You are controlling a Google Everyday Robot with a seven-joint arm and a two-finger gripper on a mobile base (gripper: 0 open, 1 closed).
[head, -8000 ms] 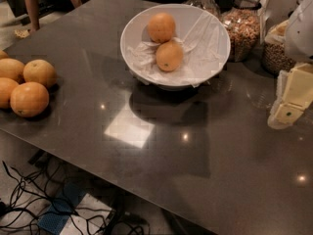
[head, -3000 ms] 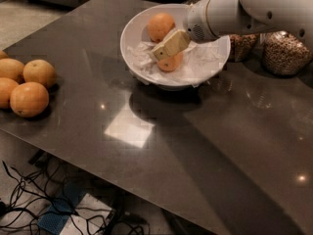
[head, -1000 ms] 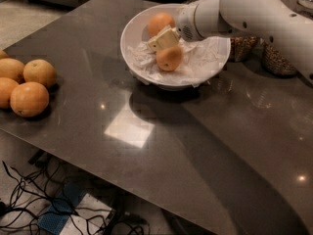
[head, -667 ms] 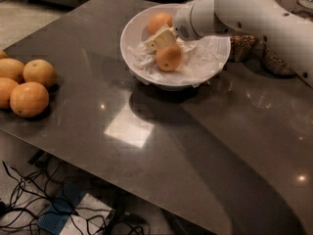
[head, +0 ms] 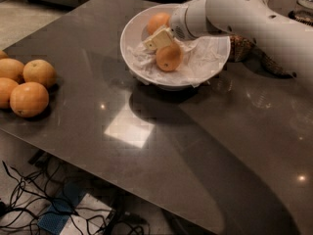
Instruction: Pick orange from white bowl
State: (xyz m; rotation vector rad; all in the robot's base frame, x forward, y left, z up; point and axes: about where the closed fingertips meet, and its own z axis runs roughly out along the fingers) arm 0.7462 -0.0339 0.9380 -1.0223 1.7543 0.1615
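Your gripper (head: 157,39) sits inside the white bowl (head: 126,33), against the upper left of the orange (head: 169,58); whether it has hold cannot be told.

One raised view, angled down across table (head: 88,87); claw (head: 159,39) at white bowl (head: 128,39)

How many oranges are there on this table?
7: in the white bowl, the orange at the gripper and another orange behind it; five oranges clustered on the table at the picture's left edge. More may lie off-frame.
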